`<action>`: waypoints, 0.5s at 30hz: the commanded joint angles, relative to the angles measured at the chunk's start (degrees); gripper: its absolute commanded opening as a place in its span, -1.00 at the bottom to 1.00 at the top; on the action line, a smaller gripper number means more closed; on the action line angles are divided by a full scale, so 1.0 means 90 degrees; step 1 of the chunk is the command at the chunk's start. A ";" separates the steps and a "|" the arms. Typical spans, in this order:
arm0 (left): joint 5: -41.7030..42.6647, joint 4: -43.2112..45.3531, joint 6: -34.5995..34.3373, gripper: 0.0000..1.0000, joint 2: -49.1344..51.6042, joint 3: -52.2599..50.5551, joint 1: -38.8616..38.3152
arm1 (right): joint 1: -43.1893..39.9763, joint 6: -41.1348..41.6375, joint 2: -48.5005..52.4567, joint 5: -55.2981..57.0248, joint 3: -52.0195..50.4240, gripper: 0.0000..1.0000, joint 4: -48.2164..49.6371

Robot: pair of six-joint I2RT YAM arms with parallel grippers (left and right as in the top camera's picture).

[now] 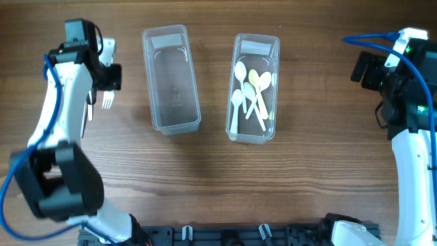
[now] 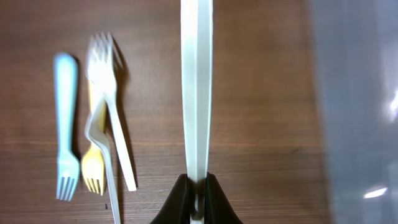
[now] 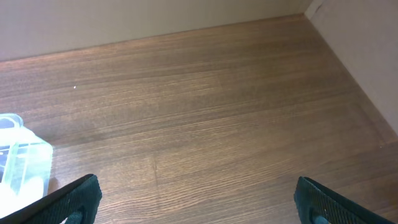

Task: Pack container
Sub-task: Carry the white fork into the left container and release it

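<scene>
- The spoons (image 1: pixel 249 92) already lay packed in the right-hand container (image 1: pixel 239 48), at about 1 o'clock from the table's centre in the overhead view; that part looked finished.
- The left-hand container (image 1: pixel 171 119), at about 11 o'clock, held nothing, so I judged the task roughly half done at best.
- The left gripper (image 2: pixel 196 186) was clamped on the end of a white utensil (image 2: pixel 196 93). The utensil sat outside both containers and pointed to 12 o'clock in the left wrist view. It showed its tines in the overhead view, so I could tell it was a fork.
- Loose forks remained on the table (image 2: pixel 261 74) at about 9 o'clock of the held piece: a blue fork (image 2: pixel 64 112), a yellow fork (image 2: pixel 93 171) and white forks (image 2: pixel 115 124), partly overlapping. These probably still had to go into the empty container.
- The right gripper (image 3: pixel 196 202) was spread wide and held nothing. It hung over bare wood at about 3 o'clock, well apart from both containers.
- Both containers were clear, thin-walled plastic, long and rectangular with rounded corners and glossy rims.
- The cutlery was light moulded plastic in matte pastel and white: slim flat handles, shallow oval spoon bowls and short fork tines.
- The table was dark brown wood with a fine straight grain.
</scene>
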 commanded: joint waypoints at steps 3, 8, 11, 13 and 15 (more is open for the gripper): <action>0.1574 0.0085 -0.1775 -0.92 -0.0760 0.0129 -0.0527 | 0.0002 -0.0068 0.0029 0.0012 0.0019 1.00 0.0024; 0.2123 0.0359 -0.3543 -0.92 -0.0588 0.0126 -0.1039 | 0.0002 -0.0068 0.0029 0.0012 0.0019 1.00 0.0024; 0.2096 0.0488 -0.3553 -0.92 -0.0449 0.0126 -0.1462 | 0.0002 -0.0068 0.0029 0.0012 0.0019 0.99 0.0024; 0.2016 0.0549 -0.3553 -0.92 -0.0340 0.0126 -0.1729 | 0.0002 -0.0066 0.0029 0.0012 0.0019 1.00 0.0024; 0.1727 0.0544 -0.3553 -0.92 -0.0245 0.0126 -0.1911 | 0.0002 -0.0066 0.0029 0.0012 0.0019 1.00 0.0024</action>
